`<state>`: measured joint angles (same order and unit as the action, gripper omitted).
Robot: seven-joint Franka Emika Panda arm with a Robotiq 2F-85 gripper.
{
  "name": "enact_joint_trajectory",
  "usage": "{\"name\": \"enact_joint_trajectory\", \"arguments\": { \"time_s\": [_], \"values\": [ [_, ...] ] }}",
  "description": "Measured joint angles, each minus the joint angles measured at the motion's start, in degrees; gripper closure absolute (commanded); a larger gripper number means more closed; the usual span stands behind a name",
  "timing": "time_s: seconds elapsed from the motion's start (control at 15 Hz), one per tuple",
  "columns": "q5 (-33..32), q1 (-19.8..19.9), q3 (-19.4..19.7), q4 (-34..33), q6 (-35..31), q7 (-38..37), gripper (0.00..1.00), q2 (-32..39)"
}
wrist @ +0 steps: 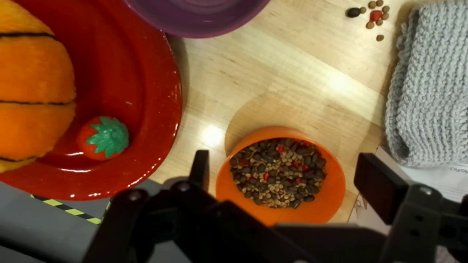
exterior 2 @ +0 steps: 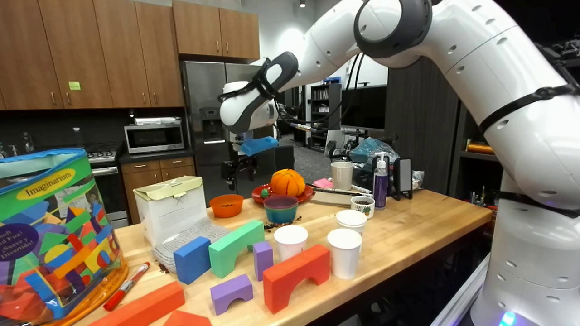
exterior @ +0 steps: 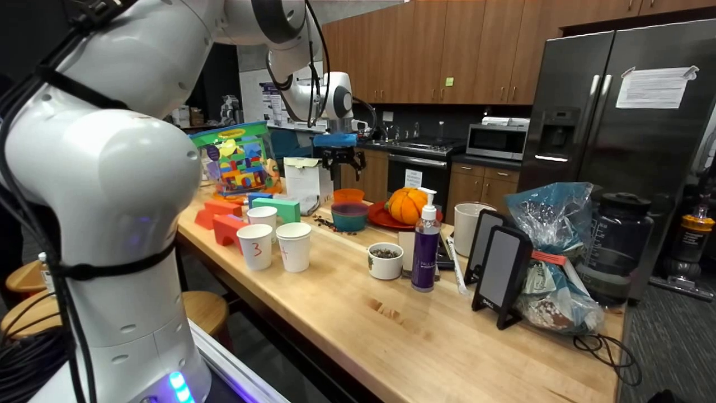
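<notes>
From the left of my wrist view: a pumpkin [wrist: 33, 84] and a strawberry [wrist: 106, 138] rest on a red plate [wrist: 159, 87], which lies left of the orange bowl [wrist: 329, 190], near but not touching it. A purple bowl [wrist: 201, 31] stands left of the orange bowl too, farther up the view. My gripper [wrist: 290, 173] hangs above the orange bowl, its fingers spread wide with nothing held between them. The orange bowl stands on the surface [wrist: 292, 62], beans [wrist: 276, 171] inside. Right of the orange bowl, loose beans [wrist: 376, 15] lie farther up the view, then comes a grey cloth [wrist: 431, 84].
</notes>
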<state>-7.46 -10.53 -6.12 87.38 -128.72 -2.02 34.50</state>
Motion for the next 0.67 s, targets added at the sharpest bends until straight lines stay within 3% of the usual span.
{"name": "enact_joint_trajectory", "arguments": {
  "time_s": [0.67],
  "values": [
    [0.47,-0.45,0.55,-4.12,3.09,-3.19,0.00,3.75]
  ]
}}
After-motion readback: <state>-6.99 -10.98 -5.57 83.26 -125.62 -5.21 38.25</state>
